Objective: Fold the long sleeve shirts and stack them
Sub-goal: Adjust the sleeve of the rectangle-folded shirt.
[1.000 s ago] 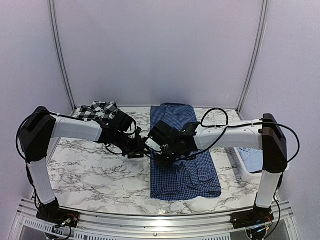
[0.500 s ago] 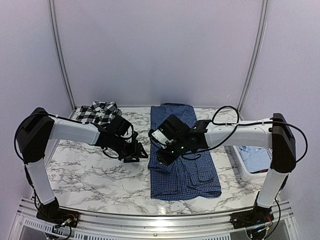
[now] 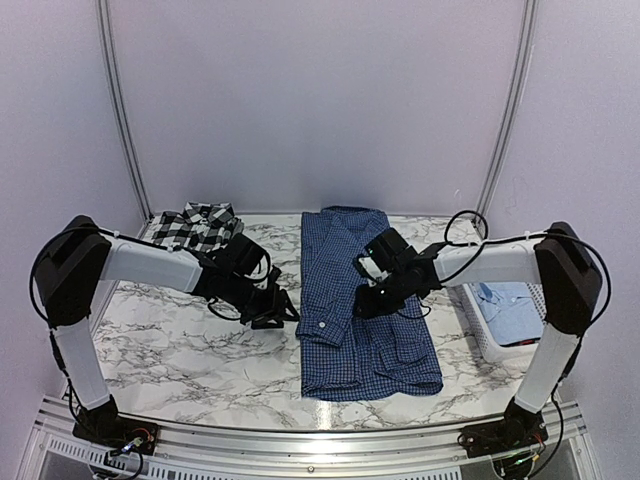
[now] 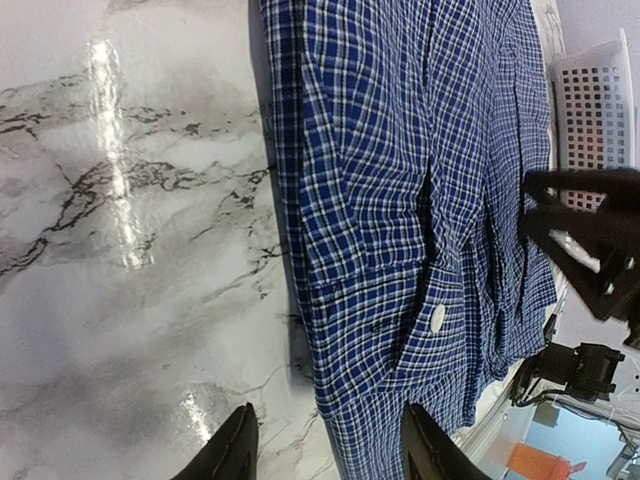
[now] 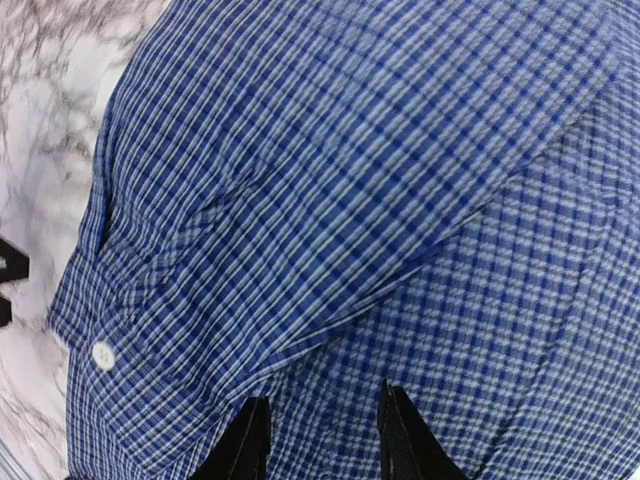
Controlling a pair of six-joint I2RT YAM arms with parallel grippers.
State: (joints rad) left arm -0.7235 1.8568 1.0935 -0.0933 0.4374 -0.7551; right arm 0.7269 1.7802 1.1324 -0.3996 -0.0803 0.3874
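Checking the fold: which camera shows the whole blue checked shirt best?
The top camera: the blue shirt lies there almost whole. The left wrist shows only one side, the right wrist only a close patch.

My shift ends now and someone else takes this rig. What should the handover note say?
Left gripper: open, empty, over the table beside the dark blue shirt.
Right gripper: open, empty, above that shirt.
Dark blue shirt: flat mid-table, a sleeve folded across it, folding unfinished.
Black-and-white plaid shirt: folded, at the back left.
Pale blue shirt: in the basket, right.
To do: finish folding, stack all three.
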